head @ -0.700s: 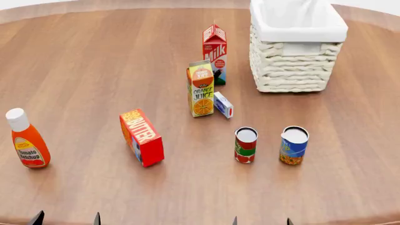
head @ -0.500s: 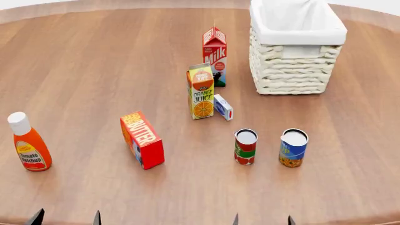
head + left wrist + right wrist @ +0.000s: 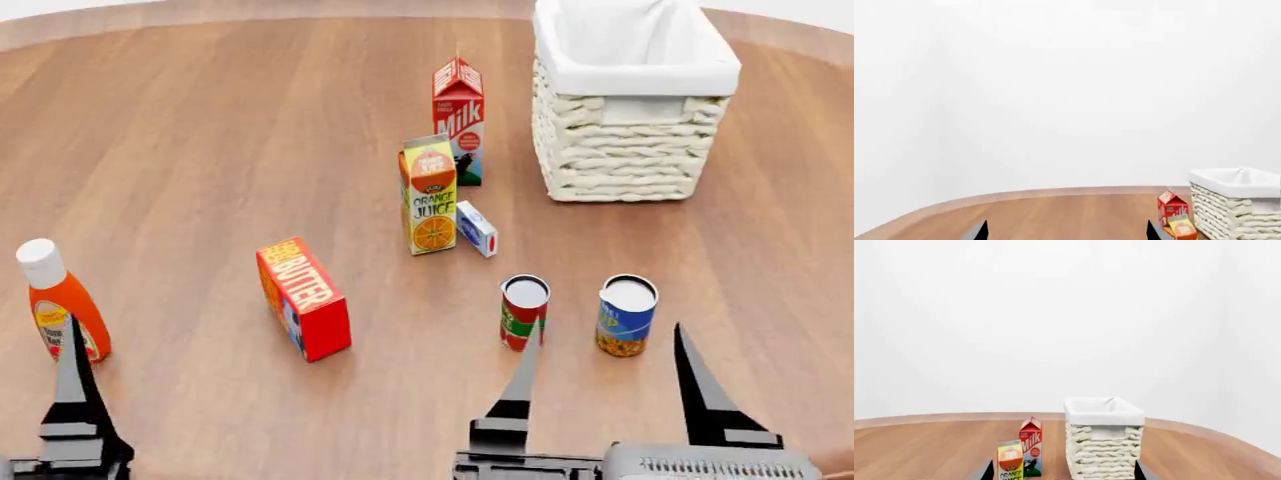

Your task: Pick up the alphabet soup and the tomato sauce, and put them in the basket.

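The alphabet soup (image 3: 626, 316), a blue can, stands upright on the table next to the tomato sauce (image 3: 522, 306), a red-and-green can on its left. The cream wicker basket (image 3: 627, 150) sits behind them at the far right. In the head view my right gripper (image 3: 607, 335) is open and hangs nearer than the cans. The soup shows between its fingers, and one finger (image 3: 521, 375) overlaps the sauce can. My left gripper (image 3: 1066, 232) is open and holds nothing. Only one of its fingers (image 3: 72, 385) shows in the head view, beside the ketchup bottle. Neither wrist view shows the cans.
A milk carton (image 3: 458, 118), an orange juice carton (image 3: 430, 195) and a small blue-white box (image 3: 477, 228) stand between the cans and the basket's left side. A red butter box (image 3: 304, 298) and an orange ketchup bottle (image 3: 59, 305) are to the left.
Both grippers have risen into the head view from its lower edge. The right one's fingers now reach up to the cans. No object has moved.
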